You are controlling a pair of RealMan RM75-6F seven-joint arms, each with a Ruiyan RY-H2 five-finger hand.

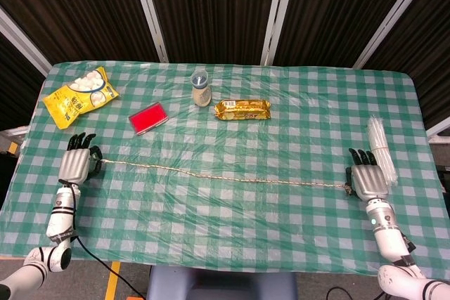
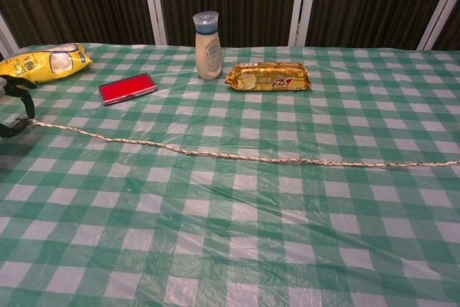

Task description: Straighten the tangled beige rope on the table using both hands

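Note:
The beige rope lies stretched in a nearly straight line across the checked table. My left hand pinches its left end near the table's left edge; only the fingertips of that hand show in the chest view. At the rope's right end my right hand grips it close to the right front of the table. The right hand is out of the chest view.
Behind the rope stand a yellow snack bag, a red flat box, a capped bottle and a gold biscuit pack. A bundle of clear straws lies just beyond my right hand. The table's front edge is near both forearms.

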